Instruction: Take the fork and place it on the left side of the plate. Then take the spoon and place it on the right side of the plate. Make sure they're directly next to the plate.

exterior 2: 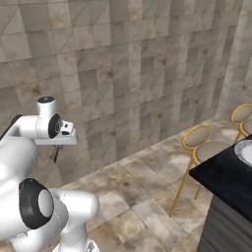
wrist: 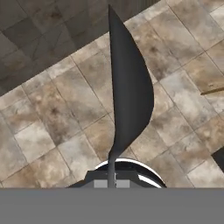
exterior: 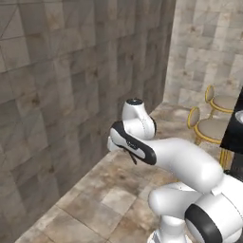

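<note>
Mottled grey-brown stone tiles cover the wall [exterior: 71, 85]; the floor [exterior: 109, 199] wears paler beige tiles blotched with rust-brown. A dark grey spoon [wrist: 129, 92] hangs over the floor, seen edge-on as a charcoal blade. At 3 o'clock, a black counter [exterior 2: 221, 182] carries a white-grey plate [exterior 2: 244, 150] with a darker rim. Beside it, stools [exterior 2: 202, 147] show gold frames and taupe seats.

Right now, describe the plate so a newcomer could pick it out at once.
Look to the black counter at the right, beside the gold-framed stools. The plate lies on its top, cut by the picture's edge: round and pale against that dark surface.
</note>
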